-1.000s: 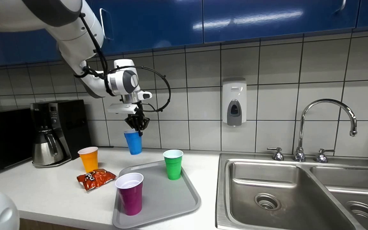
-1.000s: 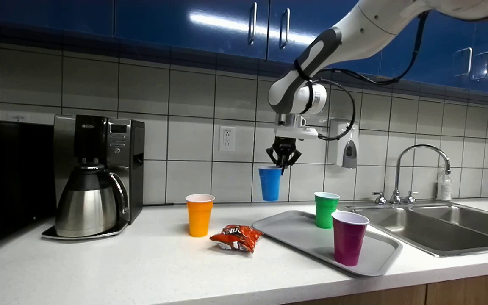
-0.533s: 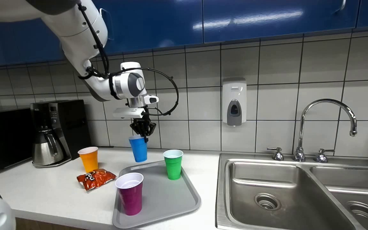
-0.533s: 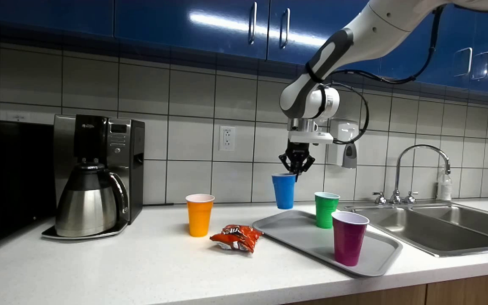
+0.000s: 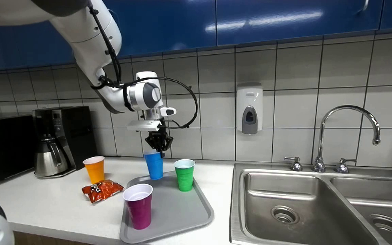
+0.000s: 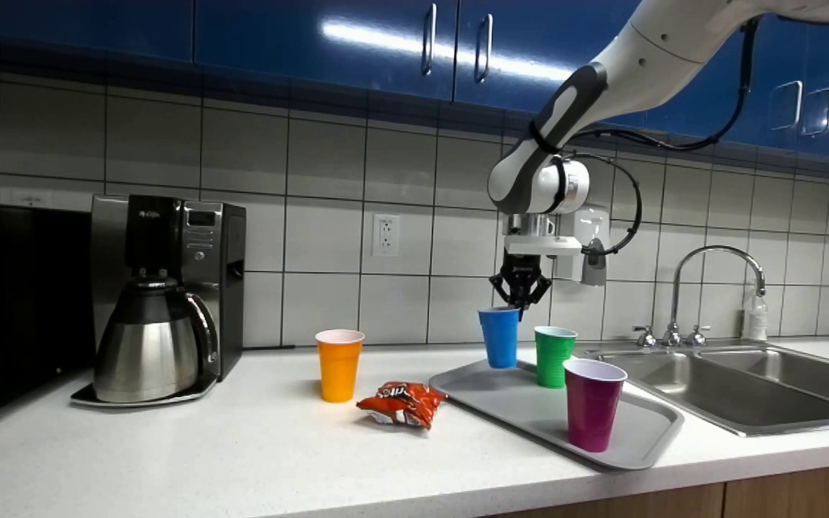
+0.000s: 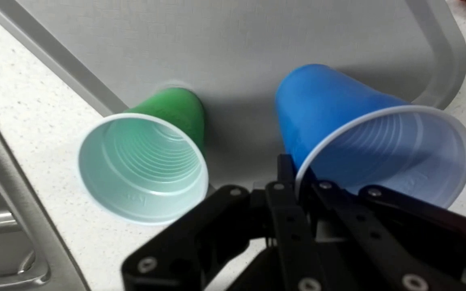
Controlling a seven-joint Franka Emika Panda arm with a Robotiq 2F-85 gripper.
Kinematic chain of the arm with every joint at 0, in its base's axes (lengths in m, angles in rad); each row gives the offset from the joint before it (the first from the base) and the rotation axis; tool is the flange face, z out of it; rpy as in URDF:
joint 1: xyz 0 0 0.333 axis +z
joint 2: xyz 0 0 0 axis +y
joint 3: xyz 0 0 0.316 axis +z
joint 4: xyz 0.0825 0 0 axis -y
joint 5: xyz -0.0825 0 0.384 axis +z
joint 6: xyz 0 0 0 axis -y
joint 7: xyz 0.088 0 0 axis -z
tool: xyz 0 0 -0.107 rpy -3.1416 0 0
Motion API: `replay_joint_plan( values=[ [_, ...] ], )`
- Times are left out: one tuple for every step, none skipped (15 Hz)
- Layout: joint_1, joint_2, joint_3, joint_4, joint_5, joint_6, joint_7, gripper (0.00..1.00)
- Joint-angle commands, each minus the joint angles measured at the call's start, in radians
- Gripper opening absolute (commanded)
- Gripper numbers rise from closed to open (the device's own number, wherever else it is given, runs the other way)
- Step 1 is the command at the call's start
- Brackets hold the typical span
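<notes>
Blue plastic cup (image 6: 499, 339) hangs mouth-up over the end of a gray tray (image 5: 175, 211) nearest the tiled wall (image 6: 328, 237), its rim pinched in the tightly closed jaws of the black gripper (image 7: 297, 169). As the wrist view shows, one finger sits inside the cup and one outside, so the hold is on a single strip of its side. From the fingertips, the cup's body lies below and out to one side, the side of the tray away from the sink (image 5: 281, 190); its long axis runs close to upright, roughly in line with the downward-pointing fingers. The base looks clear of the tray, though how much room lies beneath it cannot be judged. Across the fingertips, by the tray's sink-side edge, stands a green cup (image 6: 554, 357), near the blue one but apart from it. A maroon cup (image 6: 593, 406) stands on the tray's opposite end, well apart from the gripper. Just beside the tray, away from the sink, a red snack bag (image 6: 404, 405) lies on the counter (image 6: 242, 460), with an orange cup (image 6: 339, 367) standing farther from the tray.
</notes>
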Motion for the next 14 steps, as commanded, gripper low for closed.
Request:
replay_joint_plan(
  values=[
    [-0.018,0.004,0.004,-0.011,-0.005,0.014,-0.027,0.01],
    [-0.020,0.008,0.004,-0.011,-0.005,0.015,-0.030,0.01],
    [-0.021,0.013,0.004,-0.011,-0.005,0.015,-0.032,0.01],
    [-0.022,0.018,0.006,-0.011,-0.003,0.018,-0.038,0.01],
    [-0.022,0.022,0.007,-0.010,-0.003,0.021,-0.041,0.01],
    [-0.022,0.026,0.007,-0.010,-0.003,0.028,-0.045,0.01],
    [-0.021,0.029,0.008,-0.010,-0.004,0.031,-0.049,0.01],
    [-0.021,0.033,0.008,-0.010,-0.004,0.036,-0.053,0.01],
    [-0.022,0.036,0.008,-0.010,-0.004,0.040,-0.057,0.01],
    [-0.021,0.043,0.009,-0.007,-0.003,0.044,-0.061,0.01],
    [-0.020,0.048,0.009,-0.004,-0.003,0.047,-0.063,0.01],
    [-0.020,0.052,0.011,-0.001,0.000,0.049,-0.067,0.01],
    [-0.019,0.056,0.012,0.002,0.001,0.052,-0.068,0.01],
    [-0.019,0.060,0.016,0.007,0.004,0.051,-0.072,0.01]
  ],
)
